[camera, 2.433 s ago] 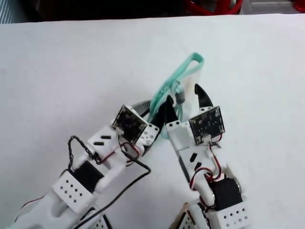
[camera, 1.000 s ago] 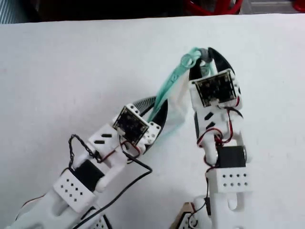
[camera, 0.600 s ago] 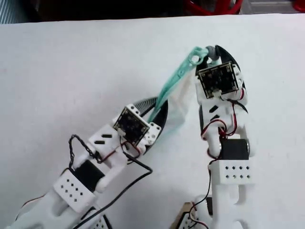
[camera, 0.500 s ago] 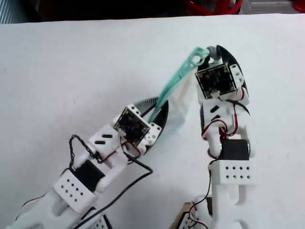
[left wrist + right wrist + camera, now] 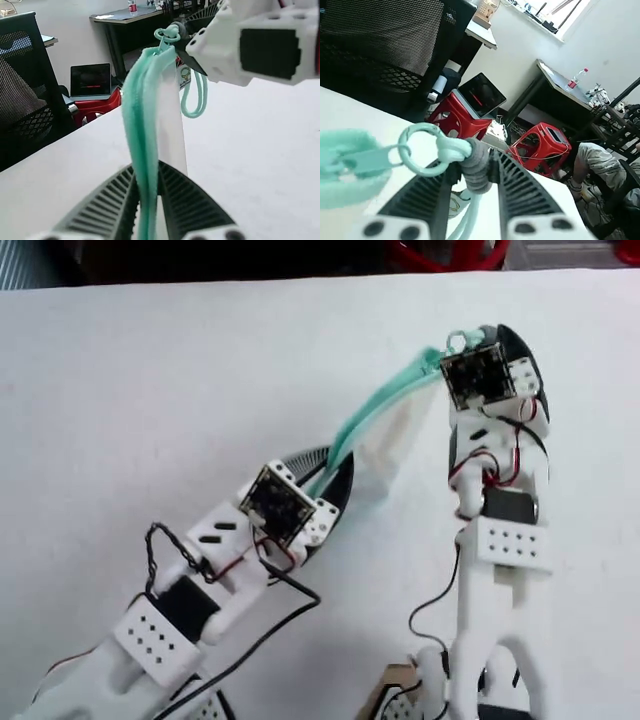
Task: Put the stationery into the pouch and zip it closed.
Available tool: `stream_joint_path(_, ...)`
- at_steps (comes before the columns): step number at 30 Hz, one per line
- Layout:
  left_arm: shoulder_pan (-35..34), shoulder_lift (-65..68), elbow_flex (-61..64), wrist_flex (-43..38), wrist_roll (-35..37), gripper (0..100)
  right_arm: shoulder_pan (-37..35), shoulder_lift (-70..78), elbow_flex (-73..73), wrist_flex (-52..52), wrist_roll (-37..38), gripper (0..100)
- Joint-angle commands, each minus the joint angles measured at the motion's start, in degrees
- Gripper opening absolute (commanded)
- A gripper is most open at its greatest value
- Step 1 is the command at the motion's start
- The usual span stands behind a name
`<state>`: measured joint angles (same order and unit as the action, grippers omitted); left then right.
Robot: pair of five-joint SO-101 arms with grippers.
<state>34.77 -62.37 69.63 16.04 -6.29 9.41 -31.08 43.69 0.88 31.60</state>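
Observation:
A translucent white pouch (image 5: 385,445) with a teal zipper (image 5: 375,410) hangs stretched between the two arms above the table. My left gripper (image 5: 335,468) is shut on the pouch's near end; the teal zipper band (image 5: 142,150) runs out from between its ribbed black fingers (image 5: 187,200). My right gripper (image 5: 478,340) is at the far end, shut on the grey zipper pull (image 5: 476,169). The pull's teal ring (image 5: 422,150) links it to the zipper slider (image 5: 362,160). The teal cord loop (image 5: 195,95) dangles below. What is inside the pouch is hidden.
The white table (image 5: 150,370) spreads wide to the left and right of the arms. A black cable (image 5: 285,615) loops beside the left arm. Red stools (image 5: 440,252) stand beyond the far edge.
The right gripper has closed on the zipper pull and drawn it away from the left gripper, toward the far right. The pouch is now pulled taut, while the left arm has kept still.

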Motion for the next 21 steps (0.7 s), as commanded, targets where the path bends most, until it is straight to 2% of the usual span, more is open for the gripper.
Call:
stream_joint_path(1, -0.4, 0.57, 0.7, 0.44, -0.35, 2, 5.32, 4.35, -7.12, -1.45, -2.46, 1.8)
stream_joint_path(12, -0.48, 0.48, 0.7, 0.44, -0.35, 2, 7.69, 13.93, -17.49, -1.36, -2.9, 1.8)
stream_joint_path(21, -0.48, 0.48, 0.7, 0.44, -0.35, 2, 8.92, 15.25, -19.6, -1.8, -3.43, 1.8)
